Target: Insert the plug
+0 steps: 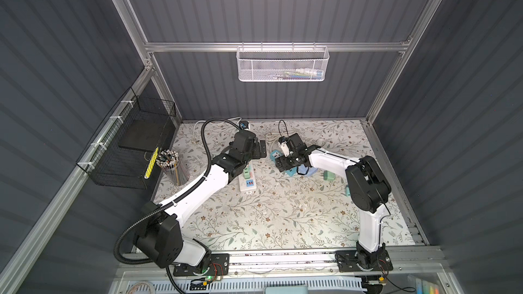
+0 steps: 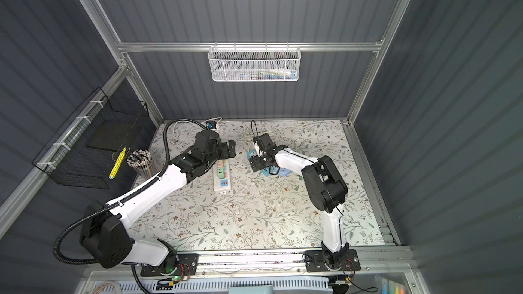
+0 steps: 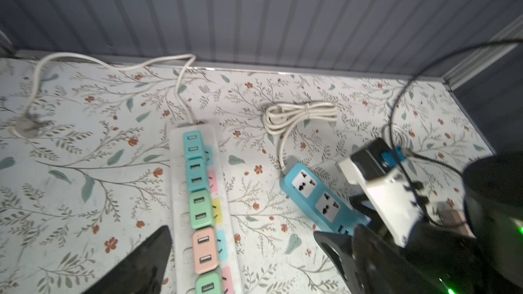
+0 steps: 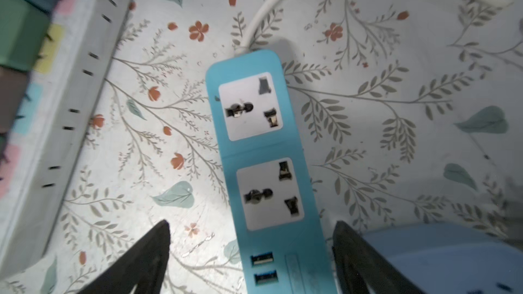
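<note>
A blue power strip (image 4: 263, 148) lies on the floral table, and both of its white sockets are empty. My right gripper (image 4: 253, 223) hovers over its USB end, open, with one finger on each side and nothing held. A light blue plug block (image 4: 441, 258) rests on the table just beside one right finger. In both top views the right gripper (image 1: 280, 162) sits over this strip (image 1: 275, 154). My left gripper (image 3: 242, 230) is open and empty, above a white power strip (image 3: 181, 222) that carries several coloured charger plugs (image 3: 203, 250). In a top view it (image 1: 260, 149) is at the strip's far end.
Two loose teal plug blocks (image 1: 329, 176) (image 1: 347, 190) lie near the right arm. A coiled white cable (image 3: 300, 113) lies behind the blue strip. A pencil cup (image 1: 174, 165) and a black wire basket (image 1: 127, 148) stand at the left. A white mesh basket (image 1: 283, 63) hangs on the back wall.
</note>
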`<state>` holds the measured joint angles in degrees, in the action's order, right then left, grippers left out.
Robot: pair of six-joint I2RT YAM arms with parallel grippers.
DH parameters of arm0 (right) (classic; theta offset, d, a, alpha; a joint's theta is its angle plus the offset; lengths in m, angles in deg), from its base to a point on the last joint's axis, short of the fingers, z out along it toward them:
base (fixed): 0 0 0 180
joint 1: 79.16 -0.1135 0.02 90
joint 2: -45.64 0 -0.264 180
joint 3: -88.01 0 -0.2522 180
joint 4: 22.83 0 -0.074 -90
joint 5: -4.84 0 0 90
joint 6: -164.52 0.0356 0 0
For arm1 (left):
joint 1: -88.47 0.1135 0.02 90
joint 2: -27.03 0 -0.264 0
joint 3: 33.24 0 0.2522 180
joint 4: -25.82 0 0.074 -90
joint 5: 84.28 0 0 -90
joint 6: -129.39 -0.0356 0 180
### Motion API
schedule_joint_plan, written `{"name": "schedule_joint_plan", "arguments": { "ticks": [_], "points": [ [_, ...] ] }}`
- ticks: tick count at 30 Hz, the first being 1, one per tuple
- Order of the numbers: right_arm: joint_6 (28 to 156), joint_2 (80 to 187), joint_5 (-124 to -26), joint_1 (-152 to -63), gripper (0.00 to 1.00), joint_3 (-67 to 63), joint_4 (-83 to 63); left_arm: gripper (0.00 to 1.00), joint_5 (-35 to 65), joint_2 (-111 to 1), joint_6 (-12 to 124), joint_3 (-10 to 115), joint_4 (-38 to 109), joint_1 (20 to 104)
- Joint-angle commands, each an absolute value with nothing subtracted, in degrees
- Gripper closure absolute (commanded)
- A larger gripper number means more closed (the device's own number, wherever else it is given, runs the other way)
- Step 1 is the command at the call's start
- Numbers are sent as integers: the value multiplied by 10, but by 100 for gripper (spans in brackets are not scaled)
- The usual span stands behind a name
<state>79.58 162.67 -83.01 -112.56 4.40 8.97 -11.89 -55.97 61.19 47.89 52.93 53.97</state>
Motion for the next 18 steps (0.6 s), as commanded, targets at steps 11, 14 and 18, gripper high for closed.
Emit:
{"name": "schedule_joint_plan", "arguments": {
  "ticks": [11, 14, 18],
  "points": [
    [845, 1636, -896, -1151, 43, 30, 86, 0, -69, -523, 602, 453, 515, 544],
    [882, 1600, -919, -1183, 51, -18, 50, 0, -69, -520, 602, 453, 515, 543],
    [976, 1572, -962, -1242, 49, -49, 67, 0, -67, -511, 606, 448, 514, 544]
  ]
}}
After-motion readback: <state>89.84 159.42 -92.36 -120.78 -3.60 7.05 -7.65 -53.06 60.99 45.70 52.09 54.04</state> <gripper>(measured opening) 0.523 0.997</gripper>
